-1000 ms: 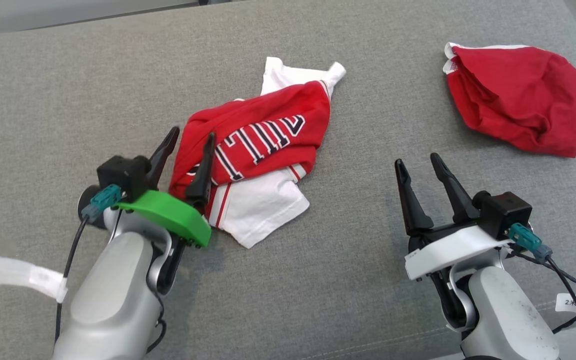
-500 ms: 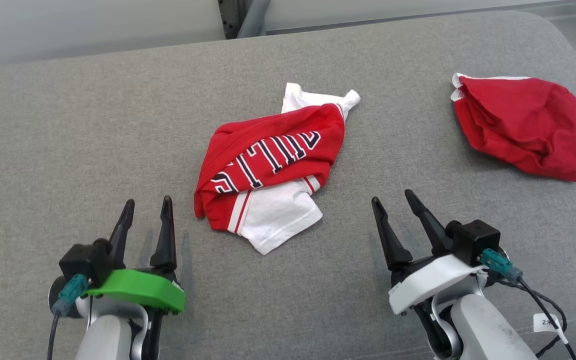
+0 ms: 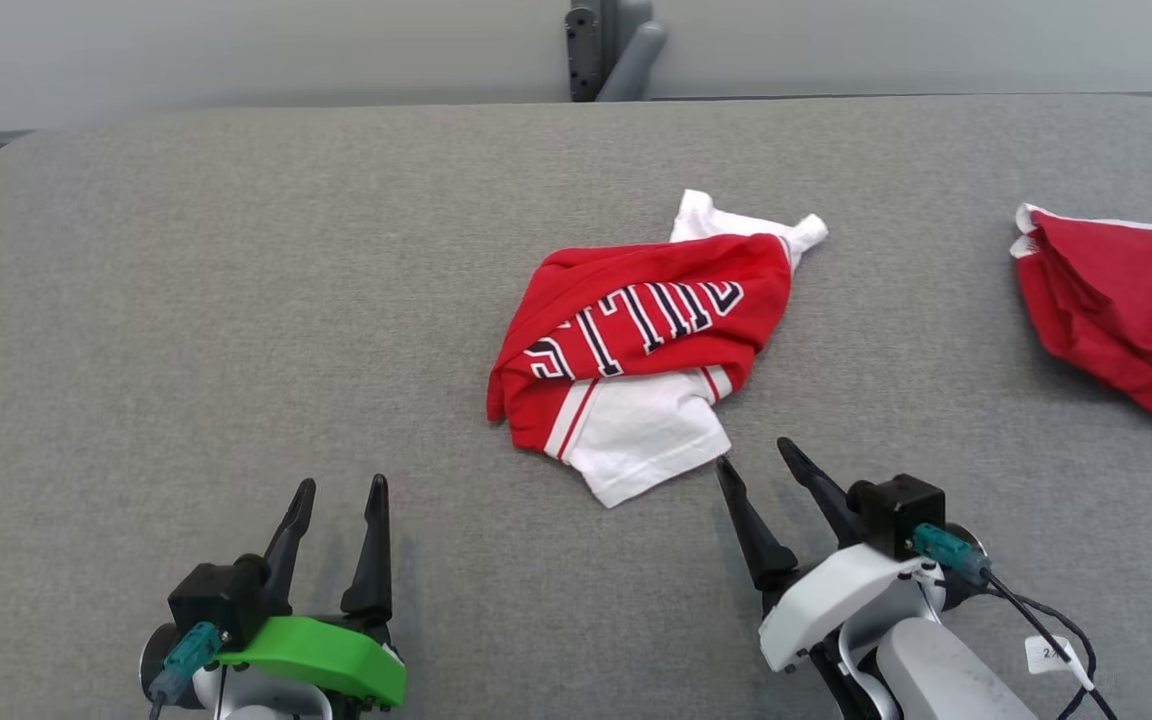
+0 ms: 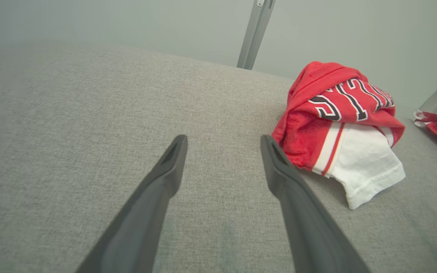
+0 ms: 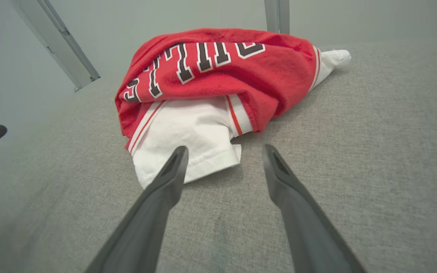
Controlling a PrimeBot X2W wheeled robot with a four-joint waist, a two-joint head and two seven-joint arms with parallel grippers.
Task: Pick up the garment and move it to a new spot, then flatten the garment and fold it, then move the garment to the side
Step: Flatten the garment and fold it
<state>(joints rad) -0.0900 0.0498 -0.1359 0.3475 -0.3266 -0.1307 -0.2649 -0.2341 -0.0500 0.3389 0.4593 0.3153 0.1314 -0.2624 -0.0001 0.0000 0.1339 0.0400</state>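
Head view, jersey [image 3: 641, 340], red cloth [image 3: 1126, 330] well apart

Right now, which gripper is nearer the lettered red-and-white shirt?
Right. In the head view the right gripper sits just below the shirt, one fingertip almost at its white edge. The left gripper is well off to its lower left, clear of the fabric.

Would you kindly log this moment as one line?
left claw open, empty | right claw open, empty, near jersey | jersey crumpled, ungrasped | red garment far right
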